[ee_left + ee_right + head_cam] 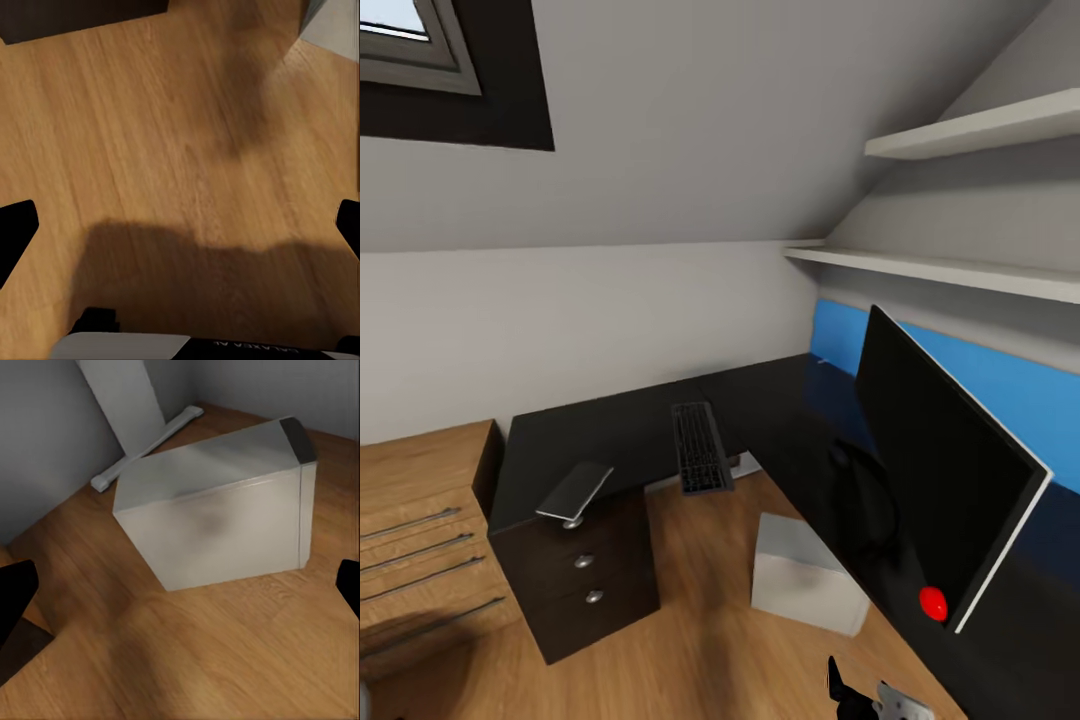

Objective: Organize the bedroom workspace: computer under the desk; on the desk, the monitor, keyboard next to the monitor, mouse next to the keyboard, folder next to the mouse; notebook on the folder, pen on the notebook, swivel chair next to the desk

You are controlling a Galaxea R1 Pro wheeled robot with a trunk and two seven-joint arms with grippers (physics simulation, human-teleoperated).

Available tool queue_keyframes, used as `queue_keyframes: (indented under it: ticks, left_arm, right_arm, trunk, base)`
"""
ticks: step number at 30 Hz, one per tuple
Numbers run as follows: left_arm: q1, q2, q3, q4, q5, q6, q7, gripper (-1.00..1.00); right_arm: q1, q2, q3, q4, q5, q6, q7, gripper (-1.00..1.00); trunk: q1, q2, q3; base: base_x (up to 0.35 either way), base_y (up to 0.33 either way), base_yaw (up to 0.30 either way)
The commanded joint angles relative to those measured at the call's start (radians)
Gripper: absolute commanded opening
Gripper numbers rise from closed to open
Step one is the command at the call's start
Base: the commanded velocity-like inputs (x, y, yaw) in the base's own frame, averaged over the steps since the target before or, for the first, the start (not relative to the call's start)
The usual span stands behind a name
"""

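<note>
Right gripper [180, 585], black fingertips spread wide, holding nothing, over wood floor | left gripper [180, 225] likewise spread | light grey boxy computer tower [804, 574] under glossy black L-shaped desk [610, 430] | dark-keyed keyboard [700, 446] on desk | wide black monitor [945, 470] tilted on desk.

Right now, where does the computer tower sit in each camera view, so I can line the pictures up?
Head view: the computer stands on the wood floor, lower centre-right, partly beneath the desk edge.
Left wrist view: a pale grey corner at the frame's edge, probably the computer.
Right wrist view: the computer sits mid-frame.
Shared landmark: the wood floor.
</note>
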Motion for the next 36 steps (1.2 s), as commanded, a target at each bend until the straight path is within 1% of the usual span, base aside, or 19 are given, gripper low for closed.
queue_keyframes:
  ticks: [1, 14, 15, 21, 27, 36]
  left_arm:
    - [0.000, 0.001, -0.005, 0.000, 0.010, -0.002, 0.007, 1.00]
    - [0.000, 0.002, -0.005, 0.002, 0.009, -0.004, 0.008, 1.00]
    - [0.000, 0.003, -0.005, 0.002, 0.010, -0.005, 0.009, 1.00]
    - [0.000, 0.004, -0.005, 0.002, 0.010, -0.005, 0.010, 1.00]
    - [0.000, 0.004, -0.004, 0.002, 0.010, -0.006, 0.010, 1.00]
    - [0.000, 0.004, -0.004, 0.002, 0.011, -0.006, 0.010, 1.00]
  right_arm:
    - [-0.001, 0.000, -0.004, 0.001, -0.008, -0.001, 0.010, 1.00]
    - [-0.001, 0.004, 0.000, 0.016, -0.007, -0.001, 0.010, 1.00]
    - [-0.001, 0.004, 0.022, 0.017, -0.007, -0.001, 0.010, 1.00]
    - [-0.001, 0.005, 0.037, 0.021, -0.007, 0.000, 0.010, 1.00]
    - [-0.001, 0.007, 0.039, 0.024, -0.007, 0.001, 0.010, 1.00]
    - [-0.001, 0.009, 0.041, 0.045, -0.008, 0.005, 0.009, 1.00]
  trunk:
    - [0.000, -0.001, 0.000]
    - [0.000, -0.001, 0.008]
    - [0.000, -0.001, 0.008]
    - [0.000, -0.001, 0.012]
    - [0.000, -0.001, 0.014]
    - [0.000, -0.001, 0.014]
  base:
    - [0.000, 0.000, -0.271]
    - [0.000, 0.000, -0.271]
    - [0.000, 0.000, -0.271]
    - [0.000, 0.000, -0.254]
    - [0.000, 0.000, -0.102]
    - [0.000, 0.034, -0.019]
